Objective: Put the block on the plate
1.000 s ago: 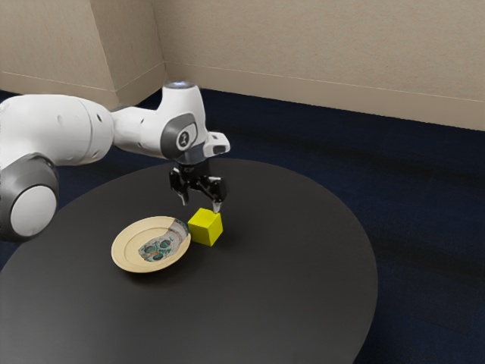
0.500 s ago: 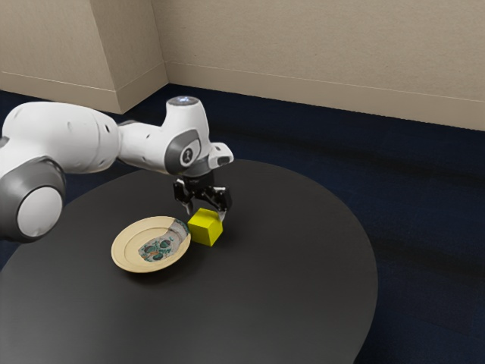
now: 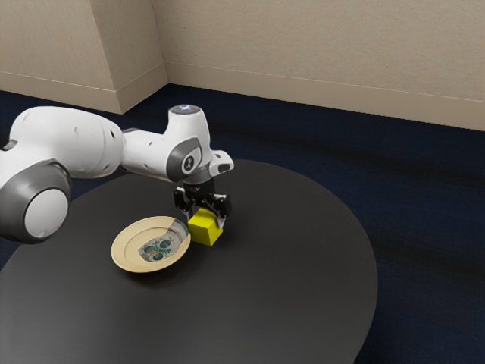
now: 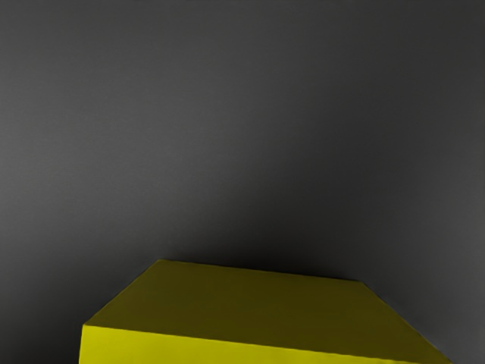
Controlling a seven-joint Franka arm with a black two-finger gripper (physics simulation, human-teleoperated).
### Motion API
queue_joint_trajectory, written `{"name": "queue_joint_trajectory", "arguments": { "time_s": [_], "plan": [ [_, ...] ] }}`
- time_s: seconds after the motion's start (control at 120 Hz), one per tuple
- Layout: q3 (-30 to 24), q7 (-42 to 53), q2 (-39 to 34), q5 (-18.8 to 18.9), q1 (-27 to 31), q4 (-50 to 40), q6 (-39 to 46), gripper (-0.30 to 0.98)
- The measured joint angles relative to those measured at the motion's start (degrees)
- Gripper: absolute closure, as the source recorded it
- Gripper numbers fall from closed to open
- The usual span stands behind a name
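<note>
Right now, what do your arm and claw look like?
My arm is smooth, shiny white and chubby, with dark grey trim. A dark grey patch near my wrist has a little round badge. My claw is black, with two fingers.

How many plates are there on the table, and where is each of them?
1. The plate lies on the dark round table, beside the yellow block, toward the exterior view's left.

The exterior view looks down toward the block [image 3: 203, 227] from far, the wrist view from near, both including desk [image 3: 265, 303].
</note>
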Motion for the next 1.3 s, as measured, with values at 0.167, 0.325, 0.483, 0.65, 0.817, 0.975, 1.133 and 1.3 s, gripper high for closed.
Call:
{"name": "queue_joint_trajectory", "arguments": {
  "time_s": [0.167,0.325,0.483,0.65,0.817,0.975,1.133,1.3],
  "plan": [
    [-0.1,-0.3,0.3,0.4,0.1,0.1,0.1,0.15],
    [-0.1,-0.6,0.3,0.7,0.0,0.4,0.1,0.26],
    [-0.1,-1.0,-0.3,0.8,-0.4,0.5,0.1,0.3],
    [-0.2,-1.5,-2.9,0.8,-1.1,0.3,0.2,0.32],
    [-0.3,-1.8,-10.9,0.7,0.0,-6.6,0.1,0.31],
    [-0.2,-2.1,-19.7,1.0,4.9,-17.9,0.2,0.3],
    [-0.2,-2.2,-21.0,1.5,7.6,-23.8,1.2,0.29],
    [-0.3,-2.3,-19.4,1.7,7.8,-24.4,2.8,0.28]
  ]
}}
